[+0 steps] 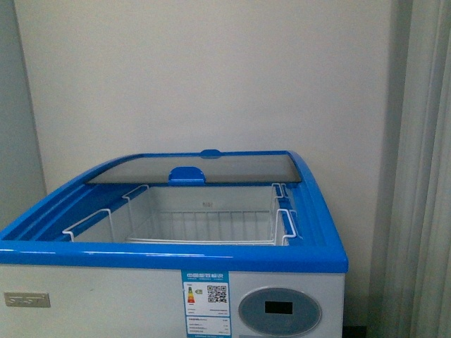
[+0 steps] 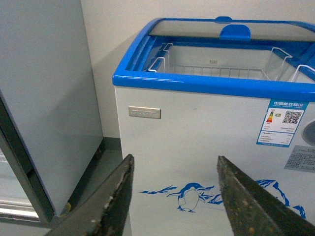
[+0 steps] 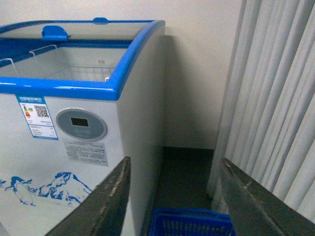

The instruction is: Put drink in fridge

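Note:
The fridge [image 1: 106, 296] is a white chest freezer with a blue top rim [image 1: 169, 255], straight ahead in the front view. Its glass lid [image 1: 197, 169] is slid back and the white wire baskets [image 1: 204, 218] inside show. It also shows in the left wrist view [image 2: 197, 147] with the penguin decal [image 2: 189, 195], and in the right wrist view [image 3: 74, 137] with the oval grey display panel [image 3: 80, 124]. My left gripper [image 2: 174, 164] is open and empty, in front of the fridge's front wall. My right gripper [image 3: 174, 167] is open and empty by the fridge's right corner. The drink is out of view.
A plain white-grey cabinet [image 2: 44, 98] stands left of the fridge. A blue plastic basket [image 3: 192, 223] sits on the dark floor right of the fridge, next to pale curtains [image 3: 275, 98]. A beige wall [image 1: 211, 70] is behind.

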